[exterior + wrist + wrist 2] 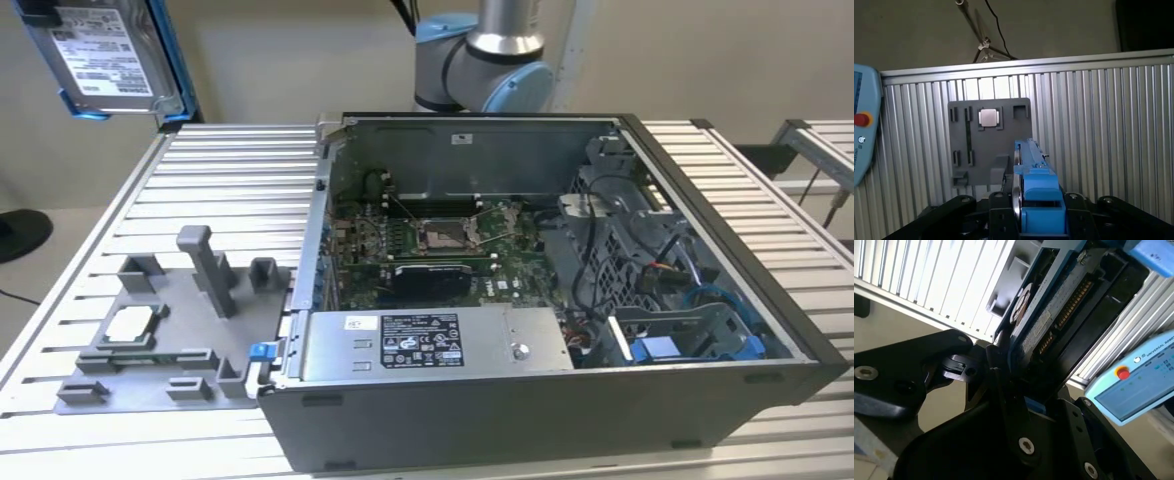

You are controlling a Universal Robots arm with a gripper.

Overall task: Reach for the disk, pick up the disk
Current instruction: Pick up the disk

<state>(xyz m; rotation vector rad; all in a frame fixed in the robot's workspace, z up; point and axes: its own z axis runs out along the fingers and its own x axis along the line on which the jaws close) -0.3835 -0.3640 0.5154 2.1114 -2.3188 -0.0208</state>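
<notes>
The disk, a silver-grey drive with a white label in a blue bracket, hangs in the air at the exterior view's upper left, well above the slatted table. In the first wrist view I look along its edge, with the blue bracket clamped between my black fingers. My gripper is shut on the disk. In the second wrist view the disk runs up and away from the gripper, its connector edge showing.
An open computer case fills the table's middle. A grey fixture plate with posts and a small white chip lies to the exterior view's left, directly below the disk. A light-blue teach pendant sits beside the table.
</notes>
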